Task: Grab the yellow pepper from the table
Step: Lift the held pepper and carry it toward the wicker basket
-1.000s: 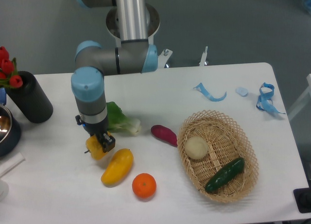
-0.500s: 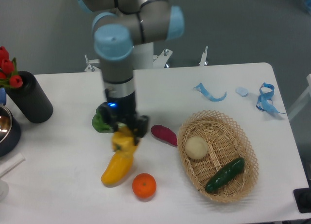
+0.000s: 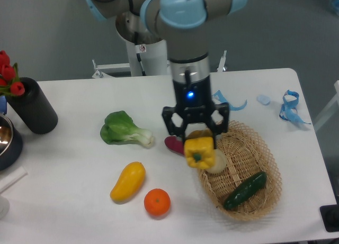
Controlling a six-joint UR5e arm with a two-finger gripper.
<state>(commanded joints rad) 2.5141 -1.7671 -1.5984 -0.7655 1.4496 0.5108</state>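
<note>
Now, gripper [image 3: 199, 144]: clamped on pepper [image 3: 199, 153], airborne.
Below: basket [image 3: 264, 158] rim.
Advice: keep squeeze firm, carry level.

Arm vertical — hand [image 3: 199, 148] pointing down, clamped closed.

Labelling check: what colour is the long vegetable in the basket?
Dark green cucumber, clear in the fixed camera view.

No words or numbers can be read. A small sticker [image 3: 142, 48] on the robot's base is too blurry.
</note>
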